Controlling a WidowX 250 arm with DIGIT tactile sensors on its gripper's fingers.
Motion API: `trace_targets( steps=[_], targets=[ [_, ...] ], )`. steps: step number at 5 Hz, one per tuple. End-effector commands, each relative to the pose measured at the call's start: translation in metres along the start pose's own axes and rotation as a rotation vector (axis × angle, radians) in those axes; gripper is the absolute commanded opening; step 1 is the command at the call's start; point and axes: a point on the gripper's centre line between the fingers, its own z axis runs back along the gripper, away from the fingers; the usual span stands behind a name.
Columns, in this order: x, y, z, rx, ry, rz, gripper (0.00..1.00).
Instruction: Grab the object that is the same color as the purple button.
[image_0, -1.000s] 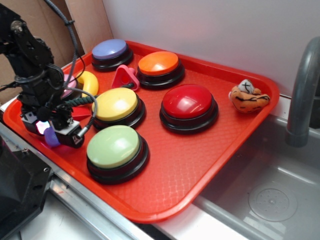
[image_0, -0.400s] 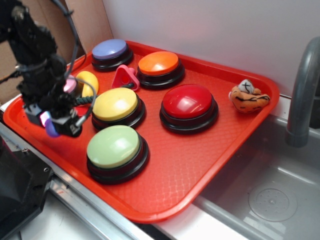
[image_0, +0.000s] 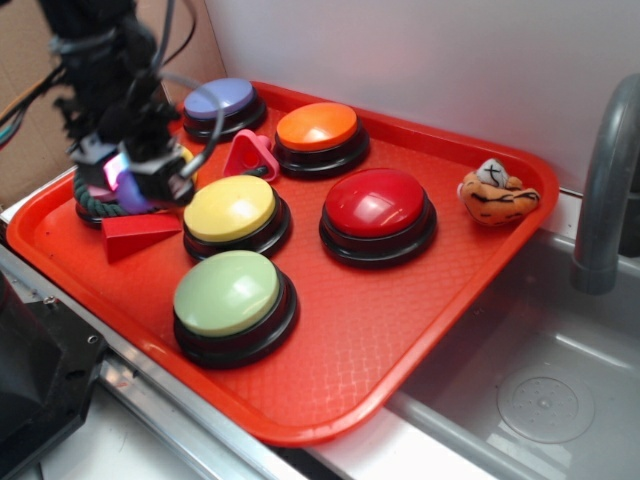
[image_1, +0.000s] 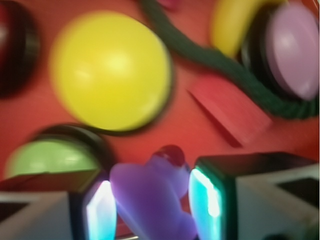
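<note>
Exterior view has the tray (image_0: 470, 290) under me, purple button (image_0: 219, 99) at its far corner, and my jaws (image_0: 130, 180) clamped on the object (image_1: 150, 197), lifted clear, so I judge only a steady hold remains.

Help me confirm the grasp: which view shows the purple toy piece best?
The wrist view: the purple toy piece fills the lower frame, pinched between the gripper's two lit fingers, though blurred. The exterior view shows only a small purple patch under the gripper, above the red tray.
</note>
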Motion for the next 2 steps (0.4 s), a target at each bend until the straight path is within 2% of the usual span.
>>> trace_targets(
  steps=[1, 2],
  targets=[
    [0.0209, -0.0372, 0.0548, -0.038, -0.078, -0.153, 0.00],
    [0.0222, -0.0376, 0.0577, 0.044, -0.042, -0.204, 0.02]
  ],
)
